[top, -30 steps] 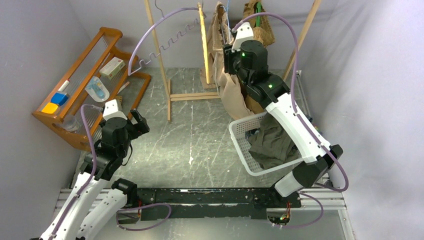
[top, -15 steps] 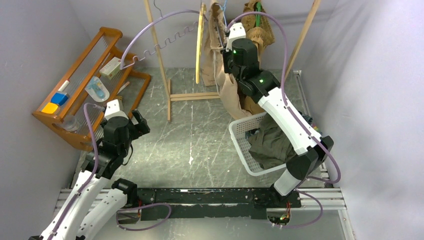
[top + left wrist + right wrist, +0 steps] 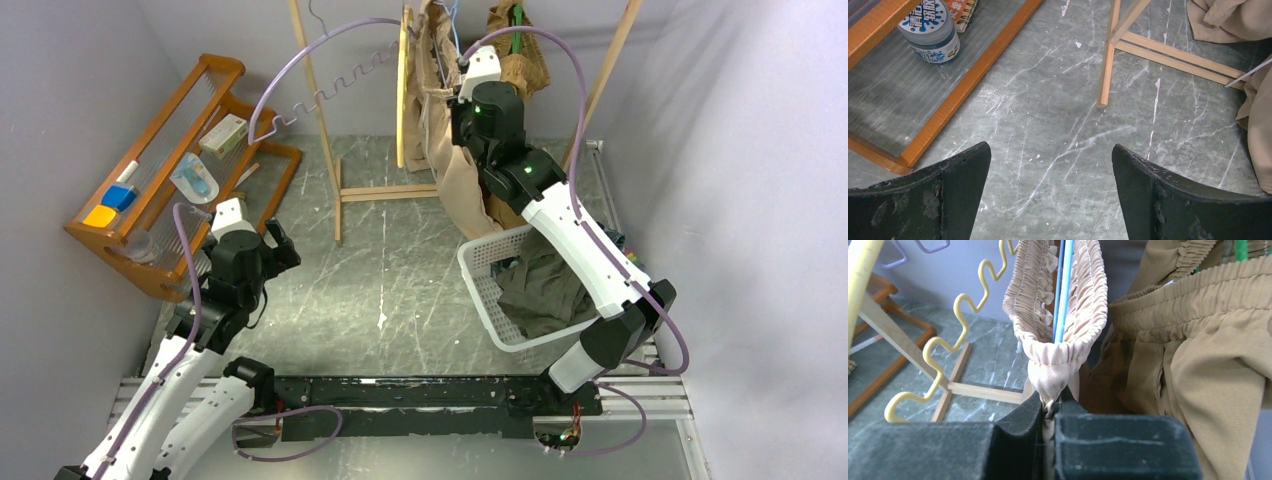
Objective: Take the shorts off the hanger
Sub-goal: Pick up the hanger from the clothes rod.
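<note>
Hanging beige shorts, pinched
The waistband is clamped by the right gripper, the blue hanger at its 12 o'clock; the left gripper is held spread.

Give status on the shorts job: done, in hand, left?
Done: olive green shorts lie in the white basket. In hand: the right gripper has its fingers shut on the waistband of the light beige shorts, which hang on the blue hanger. To do: those, plus the tan-brown shorts on the green hanger. The left gripper is open, holding nothing.
</note>
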You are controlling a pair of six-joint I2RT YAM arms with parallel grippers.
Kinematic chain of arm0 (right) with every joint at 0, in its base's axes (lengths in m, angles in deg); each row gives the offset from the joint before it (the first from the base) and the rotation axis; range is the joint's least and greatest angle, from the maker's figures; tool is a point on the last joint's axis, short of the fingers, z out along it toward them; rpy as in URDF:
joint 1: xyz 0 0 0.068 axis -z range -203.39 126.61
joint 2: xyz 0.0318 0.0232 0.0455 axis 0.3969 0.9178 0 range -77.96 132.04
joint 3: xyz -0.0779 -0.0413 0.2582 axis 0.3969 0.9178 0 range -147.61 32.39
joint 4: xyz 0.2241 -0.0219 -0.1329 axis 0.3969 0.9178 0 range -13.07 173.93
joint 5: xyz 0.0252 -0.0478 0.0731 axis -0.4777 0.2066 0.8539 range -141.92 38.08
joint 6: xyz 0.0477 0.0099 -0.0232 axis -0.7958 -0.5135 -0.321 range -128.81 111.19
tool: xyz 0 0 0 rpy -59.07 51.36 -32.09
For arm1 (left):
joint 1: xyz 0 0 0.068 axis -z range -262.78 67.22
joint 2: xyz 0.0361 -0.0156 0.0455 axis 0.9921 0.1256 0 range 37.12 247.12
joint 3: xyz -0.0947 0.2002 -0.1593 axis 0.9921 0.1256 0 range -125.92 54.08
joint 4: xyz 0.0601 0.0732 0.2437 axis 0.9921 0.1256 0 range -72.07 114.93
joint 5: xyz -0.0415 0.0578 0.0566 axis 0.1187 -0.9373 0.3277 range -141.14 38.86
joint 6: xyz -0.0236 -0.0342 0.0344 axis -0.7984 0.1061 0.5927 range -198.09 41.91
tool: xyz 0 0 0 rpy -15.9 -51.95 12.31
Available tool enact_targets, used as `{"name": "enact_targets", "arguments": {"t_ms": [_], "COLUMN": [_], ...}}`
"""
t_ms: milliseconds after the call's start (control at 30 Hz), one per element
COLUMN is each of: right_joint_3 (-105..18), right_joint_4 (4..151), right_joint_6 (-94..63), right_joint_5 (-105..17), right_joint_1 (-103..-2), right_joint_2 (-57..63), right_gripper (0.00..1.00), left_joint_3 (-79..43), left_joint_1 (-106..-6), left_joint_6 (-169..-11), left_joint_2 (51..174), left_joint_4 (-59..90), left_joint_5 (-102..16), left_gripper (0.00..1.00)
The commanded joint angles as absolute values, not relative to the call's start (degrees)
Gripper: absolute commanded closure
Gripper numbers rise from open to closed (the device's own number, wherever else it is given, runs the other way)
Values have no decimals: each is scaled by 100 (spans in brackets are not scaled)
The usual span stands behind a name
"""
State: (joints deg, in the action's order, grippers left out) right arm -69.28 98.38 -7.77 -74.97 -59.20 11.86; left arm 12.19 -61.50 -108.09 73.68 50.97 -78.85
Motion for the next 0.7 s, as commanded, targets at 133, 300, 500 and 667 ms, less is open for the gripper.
{"name": "enact_targets", "arguments": {"t_ms": [133, 300, 500, 667], "right_joint_3": [-7422, -7167, -6823, -6405], "right_joint_4": [9400, 9640, 10216, 10554], "right_joint_6": [-981, -1182, -1525, -1722], "right_joint_5": [-7760, -7825, -7491, -6457], "right_joint_1": [-5933, -5951, -5952, -5951], "right_joint_2": [976, 697, 438, 101], "right_gripper": [100, 100, 100, 100], "left_joint_3": [1083, 1070, 1067, 1065], "left_joint_1": [-6143, -6143, -6142, -6145], "left_joint_6": [-10841, -10847, -10858, -10849], "left_joint_2": [7416, 7400, 7377, 7402], "left_joint_4": [5164, 5185, 5185, 5176], "left_joint_5": [-7974, -7990, -7988, -7977], "left_gripper": [6, 6, 5, 5]}}
